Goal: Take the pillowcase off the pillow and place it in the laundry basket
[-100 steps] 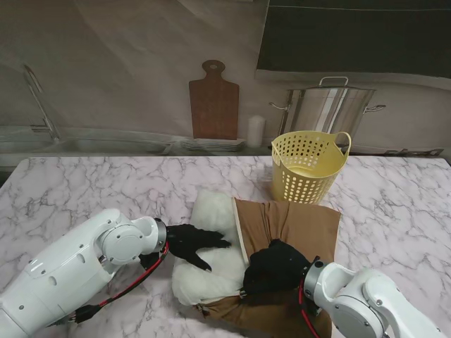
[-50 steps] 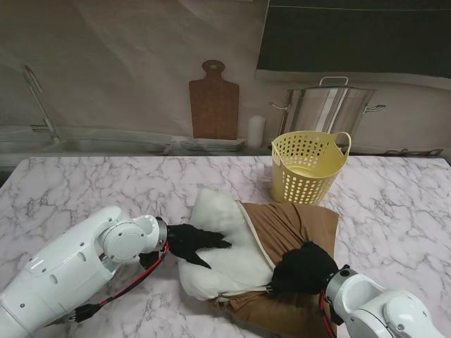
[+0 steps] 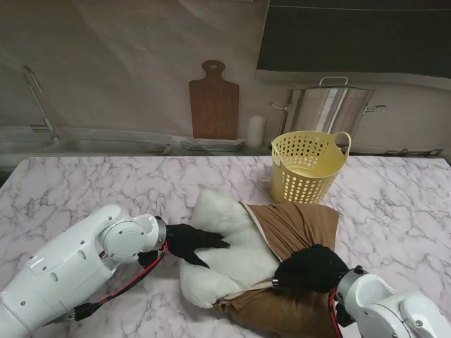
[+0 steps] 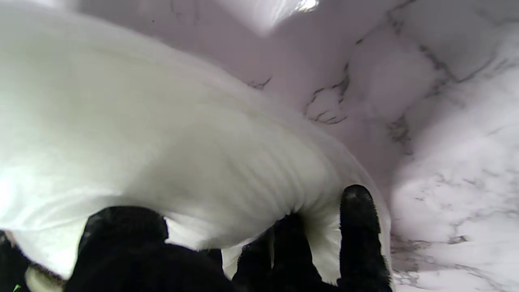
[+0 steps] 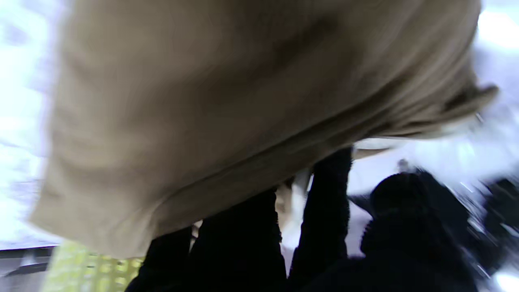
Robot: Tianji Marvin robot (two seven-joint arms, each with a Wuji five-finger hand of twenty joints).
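Stand view showed the white pillow (image 3: 225, 250) lying on the marble worktop (image 3: 84, 190), a little over half of it bared, with the brown pillowcase (image 3: 299, 225) bunched over its right end. The left hand (image 3: 189, 241) sat on the pillow's left edge, its fingers (image 4: 359, 227) closed on the white stuffing. The right hand (image 3: 310, 269) was clenched on a gather of pillowcase cloth near the open hem. The yellow laundry basket (image 3: 308, 167) stood just beyond the pillowcase, farther from me, touching or nearly touching its far edge.

To my eye the step in hand was stripping the cover. It would go best if the left hand pinned the pillow firmly while the right drew the cloth straight to the right, along the pillow's length, low and steady. A sideways tug would likely twist the cloth and jam the far corners. If the pillow began to slide along with it, a firmer or deeper left hold would help.

Right wrist view was badly blurred: brown cloth filled it and the fingers (image 5: 328, 202) were only dark shapes, so whether they pinched cloth alone or pillow as well could not be told. The pillowcase's near corner ran off the stand view's edge. How much pillow stayed inside was hidden.
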